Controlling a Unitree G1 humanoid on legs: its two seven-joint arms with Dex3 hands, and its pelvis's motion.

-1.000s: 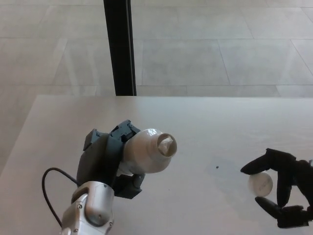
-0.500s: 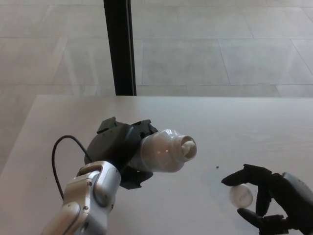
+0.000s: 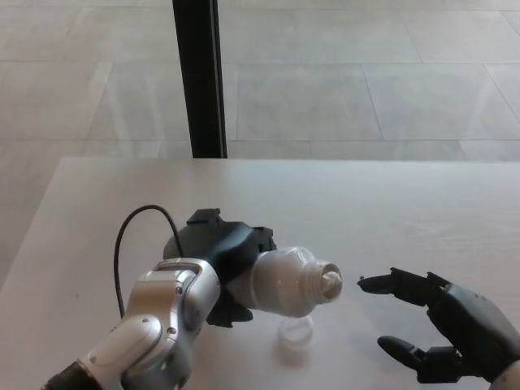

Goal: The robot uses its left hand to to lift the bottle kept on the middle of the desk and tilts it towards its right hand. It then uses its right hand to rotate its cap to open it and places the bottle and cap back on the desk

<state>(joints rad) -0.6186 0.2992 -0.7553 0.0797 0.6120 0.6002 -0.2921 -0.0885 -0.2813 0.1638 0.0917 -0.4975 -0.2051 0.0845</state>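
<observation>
My left hand [image 3: 218, 258] is shut on a white bottle [image 3: 286, 281], which lies tilted with its uncapped neck [image 3: 329, 281] pointing right, low over the pale desk [image 3: 390, 211]. Just below the bottle a small pale round cap [image 3: 294, 331] rests on the desk. At the lower right my right hand [image 3: 439, 325] is open, thumb and fingers spread with nothing between them. It is a short way right of the bottle's mouth and apart from it.
A black cable [image 3: 130, 236] loops from my left wrist. A black vertical post [image 3: 199, 77] stands behind the desk's far edge, with tiled floor beyond. A tiny dark speck [image 3: 361, 279] marks the desk near my right fingertip.
My left hand has carried the bottle to the right and lower. The right hand has let go of the white cap, which now lies on the desk under the bottle.
</observation>
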